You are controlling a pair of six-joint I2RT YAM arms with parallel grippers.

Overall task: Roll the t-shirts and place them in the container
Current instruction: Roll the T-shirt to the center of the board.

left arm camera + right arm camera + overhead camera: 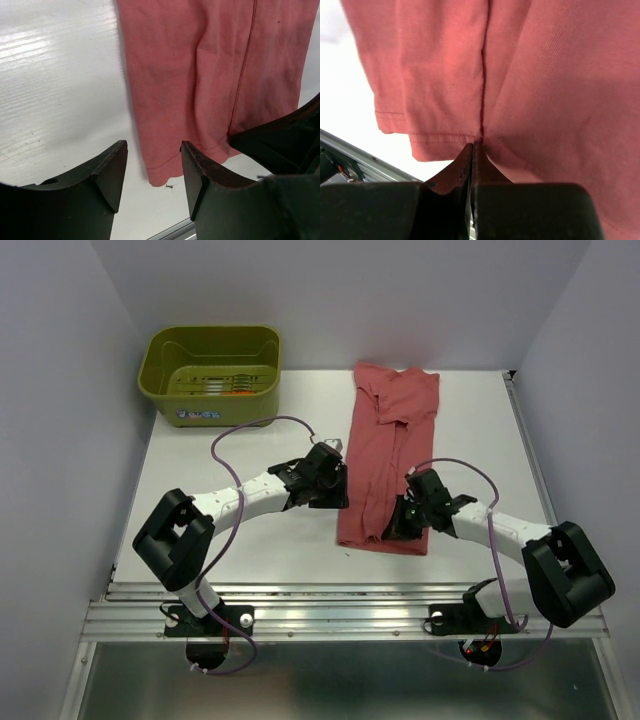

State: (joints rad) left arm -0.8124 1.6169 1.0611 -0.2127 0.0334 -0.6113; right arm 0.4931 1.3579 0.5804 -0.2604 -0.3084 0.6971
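Note:
A muted rose-red t-shirt (385, 455) lies folded into a long narrow strip on the white table (200, 510), collar at the far end, hem toward me. My left gripper (335, 485) is open, low beside the strip's left edge; in the left wrist view (154, 150) the hem corner of the shirt (210, 75) lies between its spread fingers. My right gripper (398, 520) is at the hem's right half; in the right wrist view (472, 145) it is shut, pinching the shirt's (470, 65) hem where the folds meet. The orange-red rolled shirt is out of view.
An olive-green plastic basket (215, 405) stands at the table's far left corner. A metal rail (340, 615) runs along the near edge, close below the hem. White walls enclose the back and sides. The right arm's dark body (285, 140) shows in the left wrist view.

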